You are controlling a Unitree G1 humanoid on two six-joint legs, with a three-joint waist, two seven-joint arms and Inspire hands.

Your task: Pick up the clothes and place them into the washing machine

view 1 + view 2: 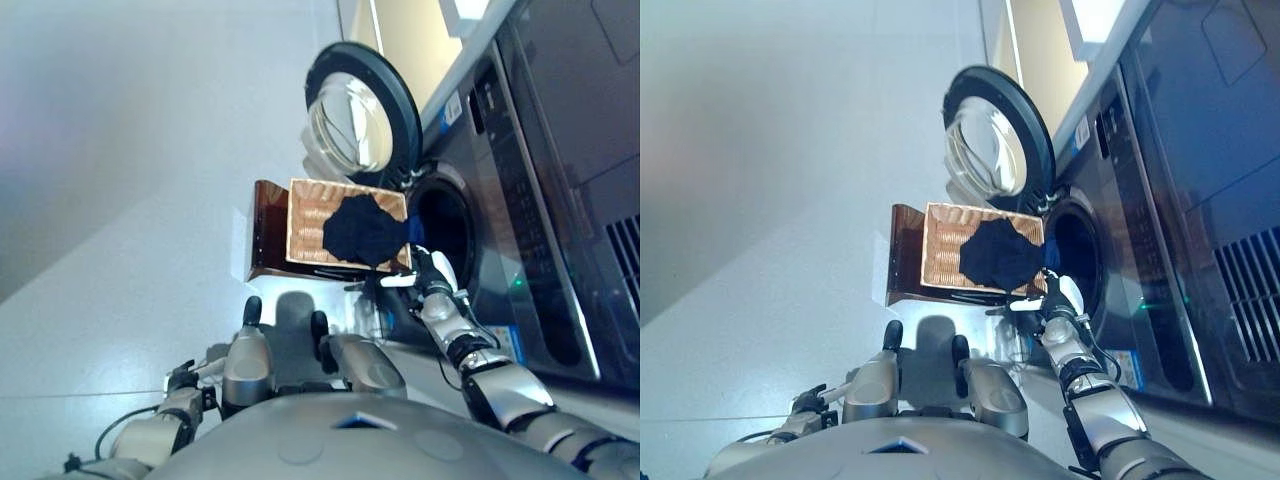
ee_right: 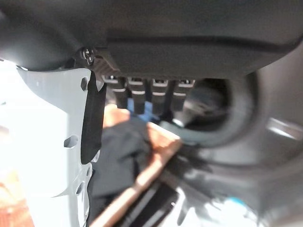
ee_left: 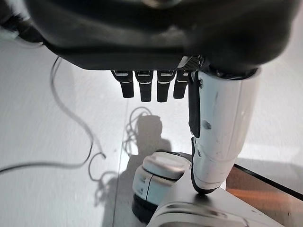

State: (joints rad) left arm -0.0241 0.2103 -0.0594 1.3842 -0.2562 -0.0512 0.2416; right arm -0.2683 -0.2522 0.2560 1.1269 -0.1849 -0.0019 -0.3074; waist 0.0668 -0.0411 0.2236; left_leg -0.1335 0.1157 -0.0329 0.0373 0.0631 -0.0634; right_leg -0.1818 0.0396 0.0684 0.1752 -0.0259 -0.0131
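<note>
Overhead, the dark cloth (image 1: 364,231) lies heaped in the basket (image 1: 310,215), just beyond the right hand (image 1: 428,272); the basket sits beside the drum (image 1: 443,225) with the door (image 1: 358,113) swung wide, likely to keep transfers short. Through the left wrist, the left hand (image 3: 152,85) hangs slack over bare floor (image 3: 57,132), holding nothing. Through the right wrist, relaxed fingers (image 2: 142,97) hover empty beside the cloth; the drum's inside stays dark, contents unreadable.
</note>
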